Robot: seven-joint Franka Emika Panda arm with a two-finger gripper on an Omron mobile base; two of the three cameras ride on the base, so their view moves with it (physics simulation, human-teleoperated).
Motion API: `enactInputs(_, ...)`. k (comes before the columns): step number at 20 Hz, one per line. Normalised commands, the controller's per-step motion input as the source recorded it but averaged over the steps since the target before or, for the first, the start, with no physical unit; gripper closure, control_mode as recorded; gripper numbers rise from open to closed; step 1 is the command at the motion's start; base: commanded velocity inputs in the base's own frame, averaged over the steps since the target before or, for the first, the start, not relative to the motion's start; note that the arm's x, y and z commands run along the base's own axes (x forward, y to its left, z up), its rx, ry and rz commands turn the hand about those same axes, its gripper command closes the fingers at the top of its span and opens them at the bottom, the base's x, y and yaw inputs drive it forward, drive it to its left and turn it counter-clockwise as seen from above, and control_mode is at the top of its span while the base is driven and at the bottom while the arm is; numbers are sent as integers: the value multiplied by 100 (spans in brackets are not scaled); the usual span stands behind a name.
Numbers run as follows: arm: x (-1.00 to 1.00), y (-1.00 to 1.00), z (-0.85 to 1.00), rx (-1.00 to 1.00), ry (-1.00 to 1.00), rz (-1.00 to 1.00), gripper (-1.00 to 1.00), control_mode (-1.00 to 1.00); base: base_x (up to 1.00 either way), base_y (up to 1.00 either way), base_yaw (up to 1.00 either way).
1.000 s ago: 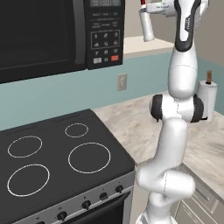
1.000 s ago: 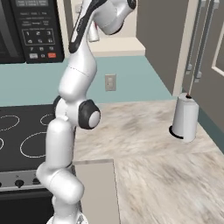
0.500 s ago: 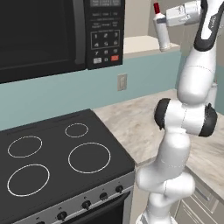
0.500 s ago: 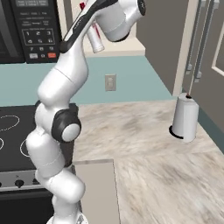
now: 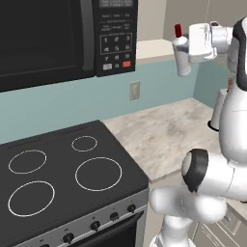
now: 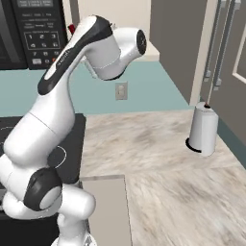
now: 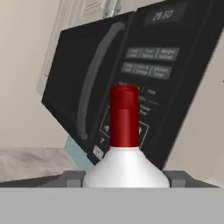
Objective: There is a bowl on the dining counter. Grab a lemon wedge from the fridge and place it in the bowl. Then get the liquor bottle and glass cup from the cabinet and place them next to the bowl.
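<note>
My gripper [image 5: 187, 52] is shut on the liquor bottle [image 5: 182, 59], a white bottle with a red cap, held upright high in the air just right of the microwave. In the hand view the liquor bottle [image 7: 124, 164] rises between the two dark fingertips [image 7: 72, 177] of my gripper [image 7: 124, 178], its red cap standing in front of the microwave's keypad. From the right base view my own arm covers the bottle, and just the red cap [image 6: 72, 30] peeks out. Grey wall cabinets hang at the far right. The bowl, lemon wedge, glass cup and dining counter are out of view.
A black microwave [image 5: 58, 38] hangs over a black stovetop [image 5: 62, 169]. The beige stone wall counter [image 6: 158, 158] runs to the right, with a white paper-towel roll [image 6: 202, 130] standing below the grey wall cabinets. A wall outlet [image 5: 134, 90] sits on the teal backsplash.
The arm has swung to the right and slightly down with the bottle, away from the microwave's top corner. The base and the scene have stayed put.
</note>
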Motion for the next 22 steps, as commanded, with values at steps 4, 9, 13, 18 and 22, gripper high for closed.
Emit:
enactInputs(4, -100, 59, -23, 0, -23, -5, 100, -100, 0, 0, 0)
enactInputs(9, -100, 37, -3, 0, -11, -6, 100, -100, 0, 0, 0)
enactInputs(13, -100, 23, 0, 0, 0, -5, 100, -100, 0, 0, 0)
enactInputs(18, -99, 13, -8, 0, 10, -6, 100, -100, 0, 0, 0)
enactInputs(22, -58, 0, -25, 0, 18, -5, 100, -100, 0, 0, 0)
